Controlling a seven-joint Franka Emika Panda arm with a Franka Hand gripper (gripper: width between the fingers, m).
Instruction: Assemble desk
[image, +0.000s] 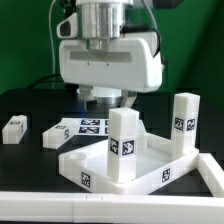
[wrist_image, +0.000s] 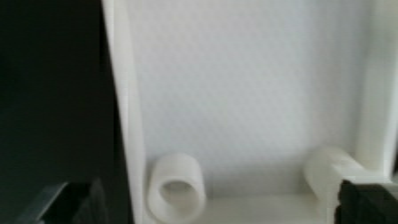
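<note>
While the black tabletop (image: 30, 160) spreads under everything, the arm's white wrist block fills the upper middle of the exterior view. Its claw (image: 108, 100) hangs over the far part of the desk panel (image: 140, 172). In the wrist view the two dark fingertips (wrist_image: 48, 203) stand wide apart at the picture's edges. The claw is released, with only the panel's white inner face between the tips and nothing gripped.

The desk panel lies flat on the tabletop at the exterior view's lower middle and right, rim upward, with square markers on its near wall. A white ledge (image: 50, 207) runs along the near edge of that view, in front of the panel. The marker board (image: 78, 129) lies flat behind the panel's left end.

Two legs stand upright from the panel. One leg (image: 122, 145) is near the middle of the exterior view, and the other leg (image: 184, 120) is toward its right. A third leg (image: 14, 128) lies on the tabletop at the exterior view's left, well apart from the panel. Smallest are two rounded sockets (wrist_image: 175, 186) raised on the panel's inner face, seen in the wrist view.
</note>
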